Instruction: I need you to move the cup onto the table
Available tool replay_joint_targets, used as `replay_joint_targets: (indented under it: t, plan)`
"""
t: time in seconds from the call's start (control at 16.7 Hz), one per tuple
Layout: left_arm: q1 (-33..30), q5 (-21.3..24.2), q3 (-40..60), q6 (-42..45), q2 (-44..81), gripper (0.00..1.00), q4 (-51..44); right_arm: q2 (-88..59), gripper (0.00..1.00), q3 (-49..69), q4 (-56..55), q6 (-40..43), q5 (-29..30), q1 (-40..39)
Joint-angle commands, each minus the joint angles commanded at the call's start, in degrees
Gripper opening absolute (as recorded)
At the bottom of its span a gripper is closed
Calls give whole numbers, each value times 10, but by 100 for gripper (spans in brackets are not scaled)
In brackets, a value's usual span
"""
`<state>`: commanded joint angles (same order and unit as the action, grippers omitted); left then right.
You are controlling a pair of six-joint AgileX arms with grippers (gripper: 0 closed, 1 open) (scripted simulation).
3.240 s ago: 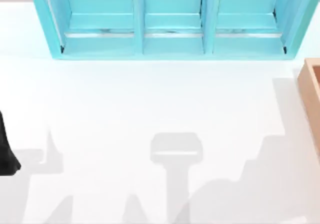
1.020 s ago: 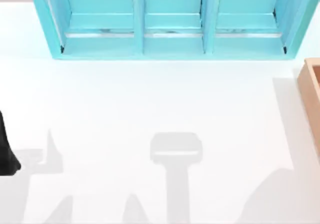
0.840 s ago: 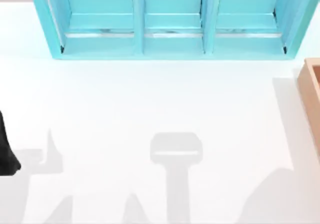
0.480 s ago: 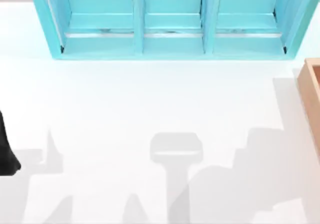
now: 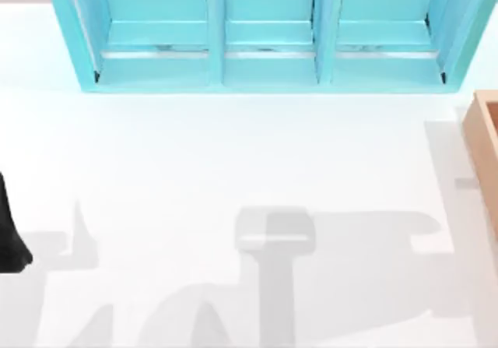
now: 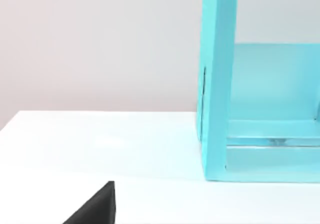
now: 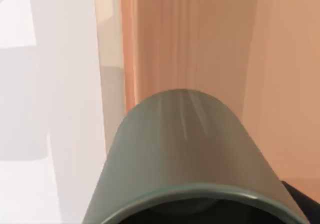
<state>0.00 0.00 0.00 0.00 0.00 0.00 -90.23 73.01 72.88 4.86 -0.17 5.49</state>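
1. The left arm sits parked at the left edge of the white surface; I cannot tell its end effector's state.
2. The turquoise shelf stands at the back.
3. In the right wrist view, the cup looms beside the wooden box, over the surface's edge; whether the right end effector grips it, I cannot tell.

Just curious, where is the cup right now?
In the right wrist view, the cup sits right up close, with the tan wooden box just behind it.
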Motion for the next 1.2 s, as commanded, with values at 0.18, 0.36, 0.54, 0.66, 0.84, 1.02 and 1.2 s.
replay_joint_targets:
  t: [0.18,0.36,0.54,0.66,0.84,1.02,1.2]
  plan:
    - [0,0,0,0,0,100,0,-2,0,-2,-2,-8,0,-5]
    - [0,0,0,0,0,100,0,-2,0,2,-6,-63,4,-62]
    - [0,0,0,0,0,100,0,-10,0,13,-6,-170,7,-174]
    - [0,0,0,0,0,100,0,-17,0,20,-5,-263,9,-275]
    - [0,0,0,0,0,100,0,-23,0,26,-5,-395,8,-402]
    - [0,0,0,0,0,100,0,-31,0,32,-1,-476,5,-478]
    - [0,0,0,0,0,100,0,-37,0,36,4,-502,3,-502]
